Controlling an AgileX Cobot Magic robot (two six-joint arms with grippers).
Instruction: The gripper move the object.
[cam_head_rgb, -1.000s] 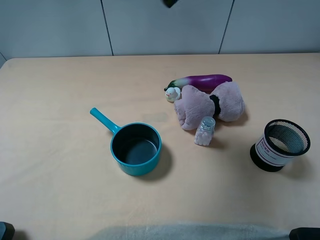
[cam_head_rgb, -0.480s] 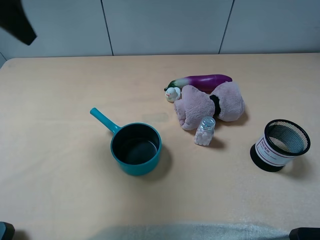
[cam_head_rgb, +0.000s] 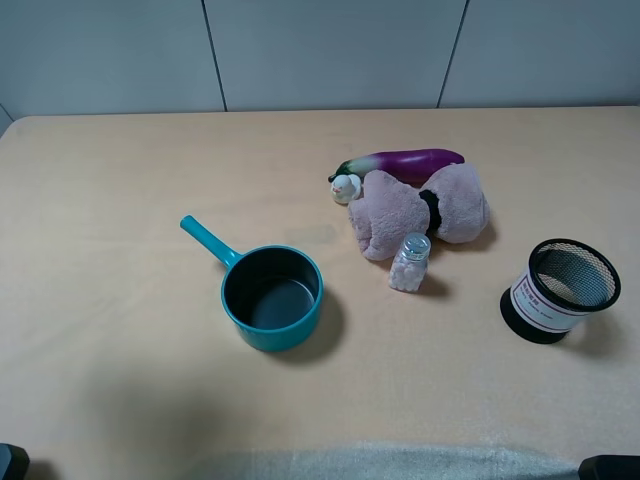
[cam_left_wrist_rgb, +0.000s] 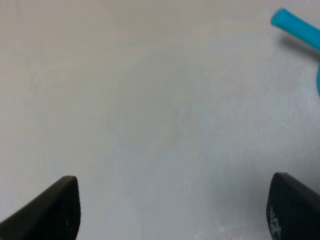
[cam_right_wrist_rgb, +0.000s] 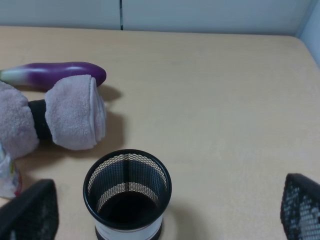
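Left end effector (cam_left_wrist_rgb: 172, 210) hangs spread wide over bare beige surface (cam_left_wrist_rgb: 150, 100), holding nothing; right end effector (cam_right_wrist_rgb: 167, 212) likewise gapes empty. Fluffy dusty-pink towel bundle with black band (cam_head_rgb: 420, 212) touches the glossy purple eggplant (cam_head_rgb: 410, 161). Black mesh cup's (cam_head_rgb: 560, 290) label is unreadable.

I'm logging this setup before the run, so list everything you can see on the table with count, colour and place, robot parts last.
towel bundle: one, dusty pink with a black band, right of centre, touching the eggplant
eggplant: one, glossy purple, just behind the towel
small figure: one, white, at the towel's left end
shaker: one, clear with a silver cap, in front of the towel
saucepan: one, teal, centre, handle toward the back left
mesh cup: one, black, far right
table: one, light wood
left gripper: black fingers spread, above bare table
right gripper: black fingers spread, above the mesh cup
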